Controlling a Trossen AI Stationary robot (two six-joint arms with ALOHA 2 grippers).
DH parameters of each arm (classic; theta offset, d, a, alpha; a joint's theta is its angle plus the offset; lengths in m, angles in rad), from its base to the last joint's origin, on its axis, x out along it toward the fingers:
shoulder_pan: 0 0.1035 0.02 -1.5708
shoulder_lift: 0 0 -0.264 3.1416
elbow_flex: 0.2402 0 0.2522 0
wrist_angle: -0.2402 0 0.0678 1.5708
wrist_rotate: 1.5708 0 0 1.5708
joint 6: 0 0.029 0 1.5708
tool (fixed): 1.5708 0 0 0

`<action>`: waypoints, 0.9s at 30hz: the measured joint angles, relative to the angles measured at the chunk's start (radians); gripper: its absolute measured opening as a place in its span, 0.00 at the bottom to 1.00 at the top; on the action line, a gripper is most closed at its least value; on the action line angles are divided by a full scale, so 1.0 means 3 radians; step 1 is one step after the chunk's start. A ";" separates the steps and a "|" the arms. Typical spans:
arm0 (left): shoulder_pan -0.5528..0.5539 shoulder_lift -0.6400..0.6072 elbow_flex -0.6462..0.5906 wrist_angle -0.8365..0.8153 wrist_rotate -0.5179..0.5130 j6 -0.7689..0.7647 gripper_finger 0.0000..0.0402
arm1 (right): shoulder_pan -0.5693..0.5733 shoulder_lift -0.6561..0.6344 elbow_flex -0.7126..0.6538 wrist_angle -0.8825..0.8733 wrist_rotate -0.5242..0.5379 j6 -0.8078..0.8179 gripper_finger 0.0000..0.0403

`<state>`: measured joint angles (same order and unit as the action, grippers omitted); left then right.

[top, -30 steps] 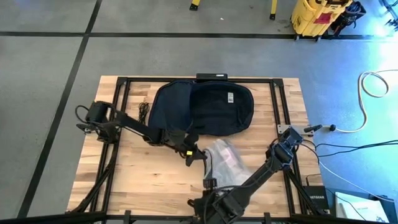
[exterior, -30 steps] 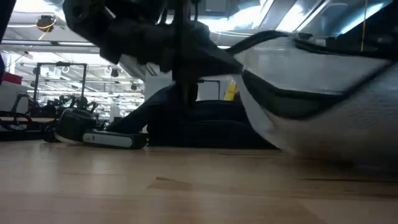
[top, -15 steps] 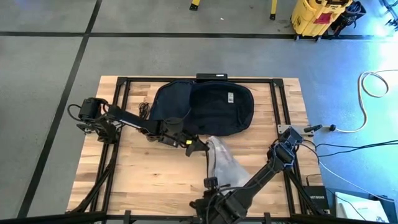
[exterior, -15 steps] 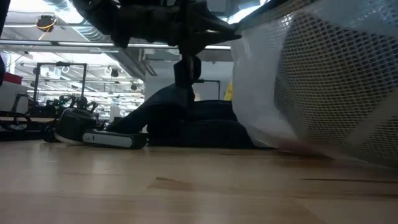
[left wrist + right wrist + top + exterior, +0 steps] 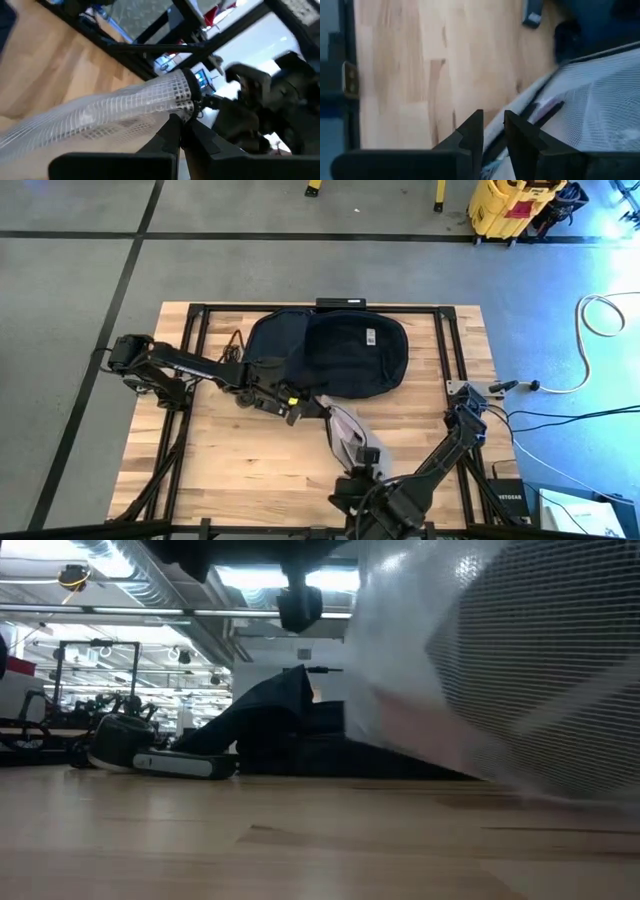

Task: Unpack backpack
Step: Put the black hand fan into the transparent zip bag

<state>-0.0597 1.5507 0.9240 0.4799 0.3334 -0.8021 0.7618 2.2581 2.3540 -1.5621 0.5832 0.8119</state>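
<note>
The dark navy backpack [image 5: 330,352] lies flat on the far middle of the table, also in the low view [image 5: 275,725]. In front of it a white mesh pouch [image 5: 348,435] with a dark zip edge is held up by my left gripper alone. My left gripper [image 5: 308,408] is shut on the pouch's far-left end. At the pouch's near end my right gripper [image 5: 366,464] is part open. In the low view the pouch [image 5: 500,660] fills the right side, above the wood. My left gripper pinches the mesh pouch's end edge [image 5: 186,107] between its two fingers, which come nearly level from the table's left. The pouch stretches away from them toward the right gripper, lifted off the table. My right gripper has its two fingers parted at the pouch's dark zip edge [image 5: 522,120], slanting down from the near right. The fingers lie across that edge. The mesh [image 5: 592,97] spreads beyond them, raised over the wood.
Black frame bars [image 5: 195,380] run along the table's left and right sides. A black cord [image 5: 232,356] lies left of the backpack and a flat black device [image 5: 340,303] at the far edge. Bare wood [image 5: 240,470] lies at the near left.
The pouch was partly raised off the table; now it is lifted higher and turned on edge between the grippers. My left gripper has risen and gone toward the far edge with its end. My right gripper has moved up and toward the table's right.
</note>
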 joint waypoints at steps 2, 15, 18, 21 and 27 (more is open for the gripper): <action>-0.0039 -0.0020 0.0005 -0.0119 0.0000 0.0074 0.00 | -0.0015 -0.0039 -0.0004 0.0021 0.0078 0.0104 0.15; -0.0186 -0.0008 -0.0001 -0.0420 -0.0098 0.0255 0.00 | -0.0502 -0.0255 0.0002 -0.0031 -0.0093 0.0968 0.15; -0.0185 -0.0008 -0.0001 -0.0420 -0.0097 0.0256 0.00 | -0.0590 -0.0250 0.0002 -0.0029 -0.0557 0.0902 0.14; -0.0185 -0.0008 -0.0001 -0.0420 -0.0077 0.0256 0.00 | -0.0615 -0.0292 0.0002 -0.0027 -0.0716 0.0801 0.12; -0.0185 -0.0008 -0.0001 -0.0549 -0.0073 0.0256 0.00 | -0.0772 -0.0571 0.0002 -0.0030 -0.1405 0.0686 0.16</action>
<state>-0.1154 1.5482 0.9237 0.3152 0.3115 -0.7253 0.5300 2.0867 2.3547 -1.5711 0.1617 1.0177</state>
